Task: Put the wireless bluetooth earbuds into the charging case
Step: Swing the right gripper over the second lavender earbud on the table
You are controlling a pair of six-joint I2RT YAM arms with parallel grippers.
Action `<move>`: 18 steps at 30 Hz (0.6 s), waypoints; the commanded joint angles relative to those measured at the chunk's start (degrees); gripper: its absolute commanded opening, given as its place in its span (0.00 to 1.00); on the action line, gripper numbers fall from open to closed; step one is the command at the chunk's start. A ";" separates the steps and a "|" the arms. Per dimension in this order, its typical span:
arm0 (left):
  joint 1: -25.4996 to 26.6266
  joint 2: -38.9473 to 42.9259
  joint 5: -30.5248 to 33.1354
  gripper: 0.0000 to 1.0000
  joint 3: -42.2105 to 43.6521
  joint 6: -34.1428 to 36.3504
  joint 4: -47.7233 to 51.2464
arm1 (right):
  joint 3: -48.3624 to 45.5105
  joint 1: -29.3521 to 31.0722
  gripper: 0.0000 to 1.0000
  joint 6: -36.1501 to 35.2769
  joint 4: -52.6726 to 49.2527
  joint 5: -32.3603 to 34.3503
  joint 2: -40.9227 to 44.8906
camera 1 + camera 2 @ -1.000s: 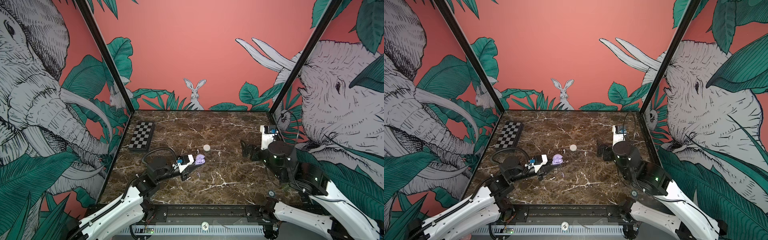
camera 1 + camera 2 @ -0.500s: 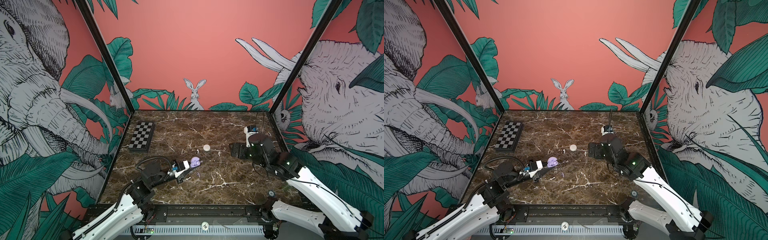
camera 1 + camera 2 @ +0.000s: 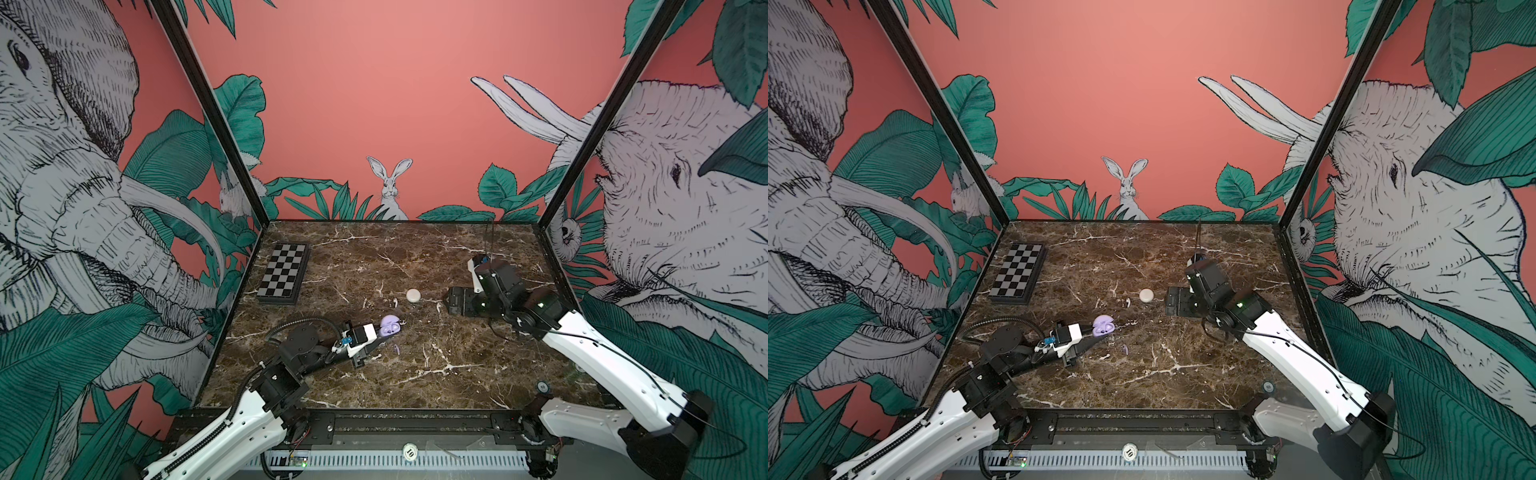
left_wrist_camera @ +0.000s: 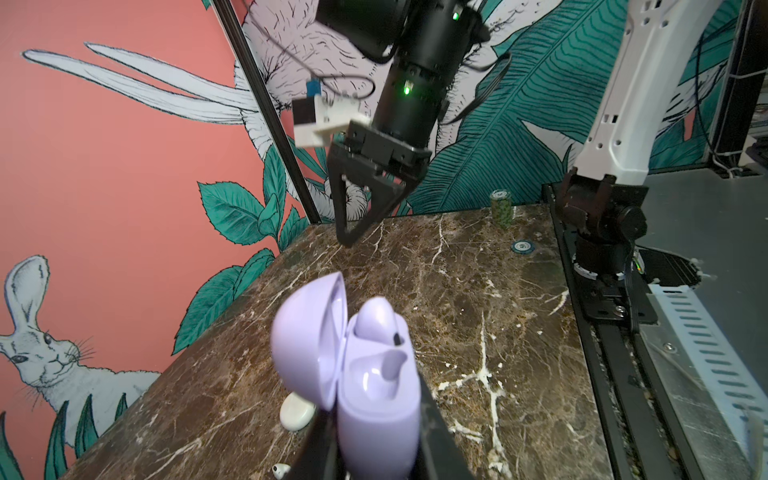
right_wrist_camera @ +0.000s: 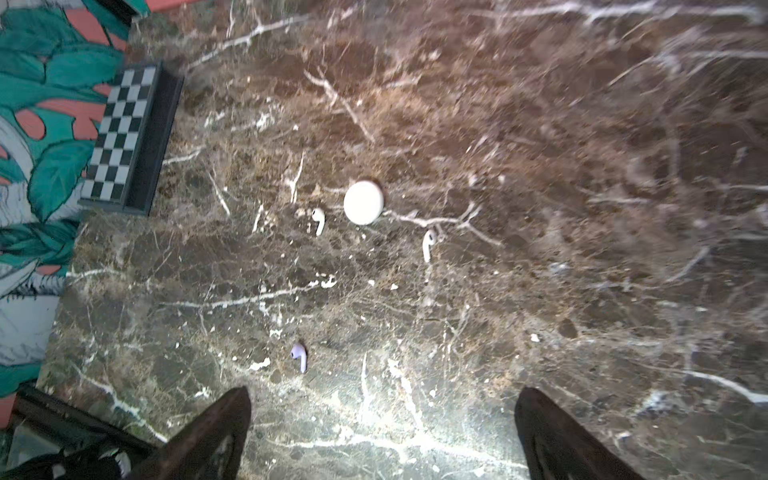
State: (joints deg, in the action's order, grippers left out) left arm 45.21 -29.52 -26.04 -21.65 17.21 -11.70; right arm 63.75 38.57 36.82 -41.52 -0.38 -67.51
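Open lilac charging case (image 4: 376, 399), one lilac earbud (image 4: 374, 318) seated, is clasped by left gripper (image 3: 383, 333); right gripper (image 5: 384, 392) is held agape.

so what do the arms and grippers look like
The left arm and right arm are white shells with black joints. The left gripper and right gripper have black tapered fingers. A ribbed black cable loops off the left arm.

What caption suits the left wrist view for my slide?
Left gripper clamps the open lilac case, one lilac earbud seated, one slot empty; open right gripper hovers beyond.
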 commanded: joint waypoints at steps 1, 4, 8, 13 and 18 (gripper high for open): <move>-0.15 0.56 -0.39 0.00 0.60 1.30 -2.56 | -0.91 -0.22 0.98 -0.95 2.65 -7.97 -4.84; -0.21 0.43 -0.76 0.00 0.77 1.11 -3.49 | -0.52 -0.16 0.96 -0.95 3.75 -11.77 -9.88; -0.20 0.59 -0.76 0.00 0.83 1.34 -3.18 | -0.42 0.72 0.91 -0.52 6.18 -14.28 -14.44; -0.20 0.34 -0.85 0.00 0.71 1.69 -3.06 | 1.36 4.55 0.87 -0.72 5.62 -12.01 -19.98; -0.17 0.26 -1.11 0.00 0.71 1.93 -2.89 | 4.07 9.15 0.86 -1.52 3.62 -8.45 -25.33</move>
State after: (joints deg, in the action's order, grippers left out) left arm 45.21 -29.39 -26.15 -21.47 17.96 -13.19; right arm 65.54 45.56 36.45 -36.93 -11.55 -90.61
